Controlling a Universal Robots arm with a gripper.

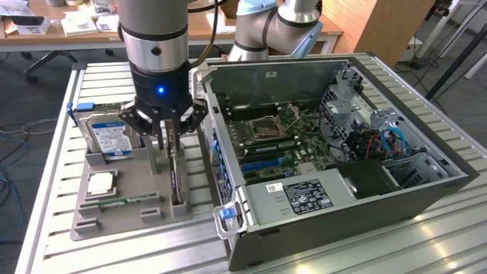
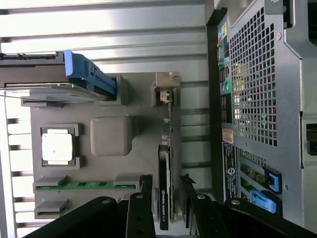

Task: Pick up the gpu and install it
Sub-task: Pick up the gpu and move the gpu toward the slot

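Exterior view: a ribbed aluminium table (image 1: 396, 251) bears an open steel computer case (image 1: 343, 228) and, at the exterior view's left, a matte grey tray (image 1: 122, 222). The black gripper (image 1: 169, 137) holds its jaws apart astride the thin dark gpu (image 1: 177, 177), which stands on edge in the tray.

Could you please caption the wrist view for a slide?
Open gripper straddling the gpu in its gray holder, beside the PC case.

Table (image 1: 430, 245): bare ribbed aluminium slats. Grey parts holder (image 1: 114, 224) lies flat on it toward the edge at the exterior view's left. Computer case (image 1: 343, 225) lies on its side, open face up, toward the edge at the exterior view's right, with a narrow strip of bare slats between the two
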